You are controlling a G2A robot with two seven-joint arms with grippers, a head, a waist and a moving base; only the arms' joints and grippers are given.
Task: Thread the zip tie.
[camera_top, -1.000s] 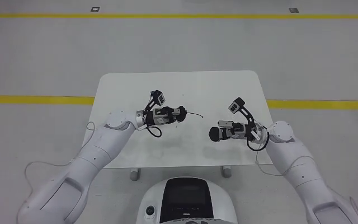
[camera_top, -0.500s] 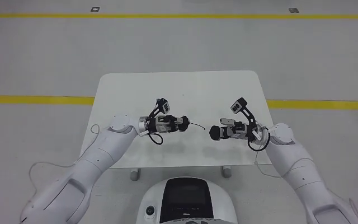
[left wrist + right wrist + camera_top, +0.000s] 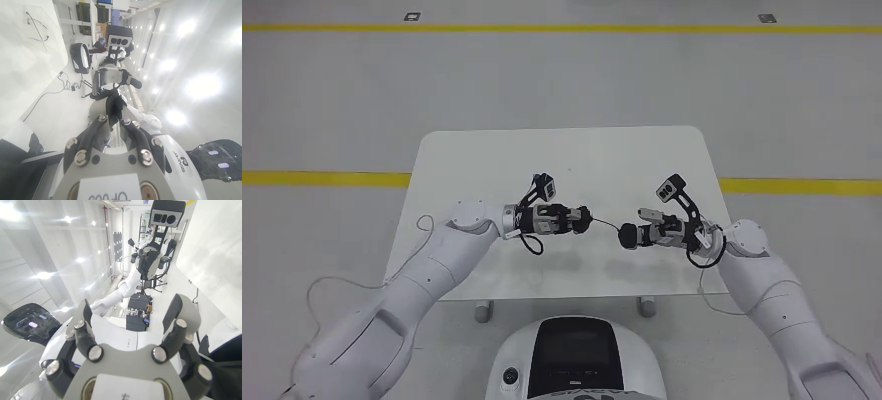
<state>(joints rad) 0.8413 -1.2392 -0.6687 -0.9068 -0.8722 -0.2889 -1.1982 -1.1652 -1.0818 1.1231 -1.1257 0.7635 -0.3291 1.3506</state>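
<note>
Smooth white arms (image 3: 772, 290) trail thin looping cables (image 3: 532, 243) at the wrists, and the right gripper (image 3: 130, 308) is grey metal, silver-screwed, black-padded.

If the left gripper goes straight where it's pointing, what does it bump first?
Most likely the right gripper, facing it with open fingers; the zip tie held by the left gripper would arrive first. Depth is unclear.

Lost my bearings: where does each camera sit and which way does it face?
Top view: above the arms, looking down at the table; both arms show, left gripper holding the zip tie.
Left wrist view: on that wrist, past its shut fingers toward the right gripper.
Right wrist view: on that wrist, between open fingers toward the left gripper.
Shared: all show both grippers.
</note>
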